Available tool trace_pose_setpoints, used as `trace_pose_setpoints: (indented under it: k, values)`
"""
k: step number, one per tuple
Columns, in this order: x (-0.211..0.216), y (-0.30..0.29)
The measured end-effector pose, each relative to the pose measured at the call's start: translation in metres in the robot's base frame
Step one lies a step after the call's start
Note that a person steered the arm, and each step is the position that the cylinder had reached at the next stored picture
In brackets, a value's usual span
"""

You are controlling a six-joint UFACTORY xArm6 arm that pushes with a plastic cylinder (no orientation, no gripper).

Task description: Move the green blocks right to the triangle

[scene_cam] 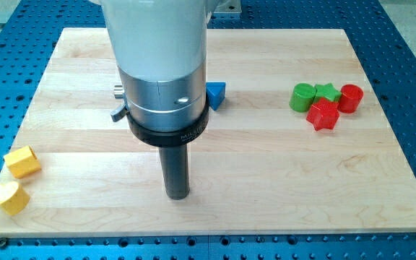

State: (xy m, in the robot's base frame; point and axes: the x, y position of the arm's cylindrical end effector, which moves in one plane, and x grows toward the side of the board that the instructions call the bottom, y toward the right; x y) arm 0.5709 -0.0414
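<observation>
A green cylinder (302,97) and a green star block (328,92) sit close together at the view's right, touching a red cylinder (351,98) and a red star block (323,115). A blue triangle block (216,94) lies near the middle, partly hidden behind the arm. My tip (177,193) rests on the board below and left of the blue triangle, far left of the green blocks, touching no block.
Two yellow blocks lie at the view's lower left: a yellow block (22,162) and a yellow heart block (8,197). The wooden board (266,180) sits on a blue perforated table. The arm's white and silver body (162,65) hides the board's upper middle.
</observation>
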Motion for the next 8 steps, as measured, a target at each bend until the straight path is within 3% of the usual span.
trace_pose_setpoints:
  k: [3, 5, 6, 8]
  values:
    - [0.013, 0.000]
    - [-0.062, -0.001]
    - [-0.062, 0.052]
    - [-0.063, 0.252]
